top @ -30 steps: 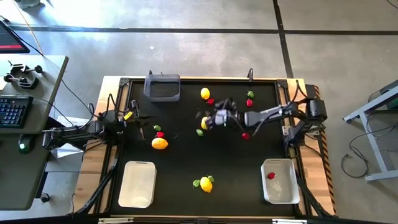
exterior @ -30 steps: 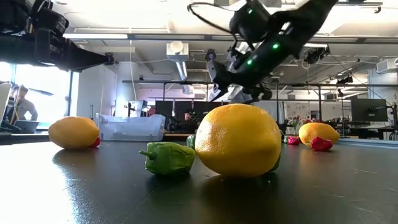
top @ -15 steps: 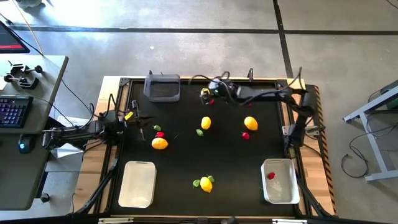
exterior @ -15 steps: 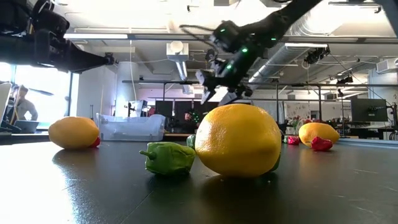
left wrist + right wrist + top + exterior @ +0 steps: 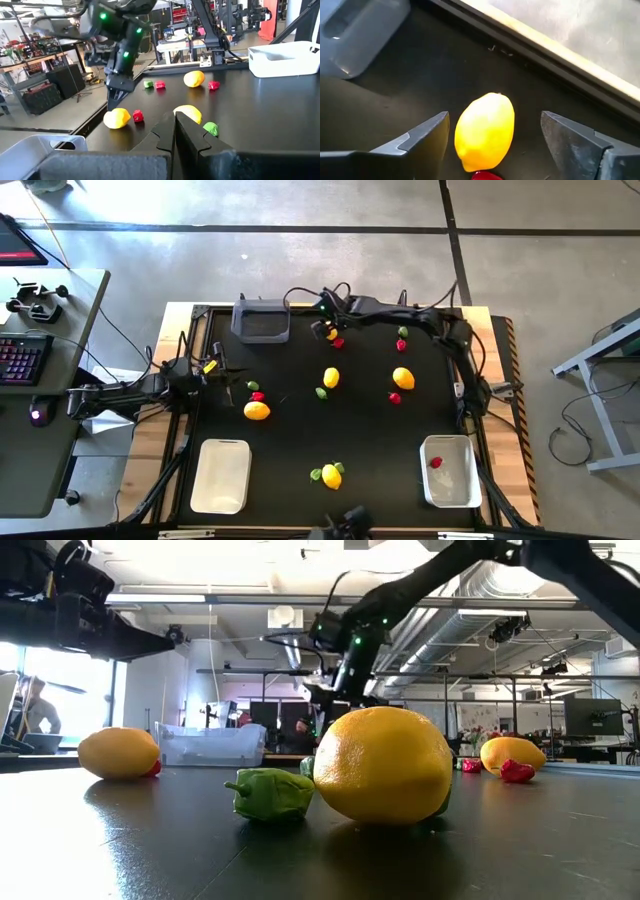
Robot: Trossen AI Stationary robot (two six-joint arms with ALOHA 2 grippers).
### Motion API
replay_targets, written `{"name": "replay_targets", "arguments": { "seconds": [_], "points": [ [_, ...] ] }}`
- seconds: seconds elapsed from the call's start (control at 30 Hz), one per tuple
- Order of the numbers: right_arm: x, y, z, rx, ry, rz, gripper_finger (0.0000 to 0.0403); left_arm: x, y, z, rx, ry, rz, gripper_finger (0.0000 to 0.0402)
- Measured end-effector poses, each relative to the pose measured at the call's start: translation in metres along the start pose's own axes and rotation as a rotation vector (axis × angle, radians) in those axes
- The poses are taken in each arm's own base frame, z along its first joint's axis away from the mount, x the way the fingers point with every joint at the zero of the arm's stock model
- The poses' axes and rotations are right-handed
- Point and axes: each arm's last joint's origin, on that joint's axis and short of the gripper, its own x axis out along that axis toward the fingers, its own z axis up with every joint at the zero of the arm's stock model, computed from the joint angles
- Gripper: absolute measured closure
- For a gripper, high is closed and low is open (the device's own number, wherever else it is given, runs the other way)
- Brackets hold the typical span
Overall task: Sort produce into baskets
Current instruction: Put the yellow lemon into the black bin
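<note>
reaching over a lemon at the far edge of the table

stretching across the black table [image 5: 300,425], the right arm holds its right gripper [image 5: 327,332] above a yellow lemon [image 5: 485,131] near the far edge, just beside the dark grey basket [image 5: 261,319]. its jaws stand wide open, one finger on each side of the lemon, touching nothing. a small red piece [image 5: 487,175] lies right against that lemon. in the left wrist view the same lemon and red piece sit under the right gripper.

the left gripper [image 5: 228,380] rests at the left side of the table with its jaws shut and empty, near an orange fruit [image 5: 257,411] and a red piece [image 5: 257,395] just beside it.

in the middle of the table lie a lemon [image 5: 331,377] with a green piece [image 5: 321,392] close by, and farther right another orange fruit [image 5: 403,378] with a red piece [image 5: 395,397] near it. a green piece [image 5: 403,332] and a red piece [image 5: 401,345] sit toward the far right.

near the front edge a lemon [image 5: 331,475] lies touching small green pieces [image 5: 316,474]; the low view shows it large, with a green piece [image 5: 270,794] in front of it.

the white basket [image 5: 220,475] at the front left holds nothing visible. the white basket [image 5: 449,471] at the front right holds one red piece [image 5: 435,462].
</note>
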Motion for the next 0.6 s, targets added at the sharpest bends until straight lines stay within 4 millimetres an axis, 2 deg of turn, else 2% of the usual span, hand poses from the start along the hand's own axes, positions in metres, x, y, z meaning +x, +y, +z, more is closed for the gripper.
{"name": "replay_targets", "arguments": {
  "seconds": [0.27, 0.6],
  "points": [
    [0.021, -0.01, -0.002, 0.043, 0.11, 0.068, 0.0155, 0.0, 0.0, 0.0, -0.018, 0.0, 0.002, 0.0401],
    [0.023, -0.013, -0.001, 0.016, 0.15, 0.134, 0.0233, 0.0, 0.0, -0.001, -0.032, 0.015, -0.001, 0.0401]
  ]
}}
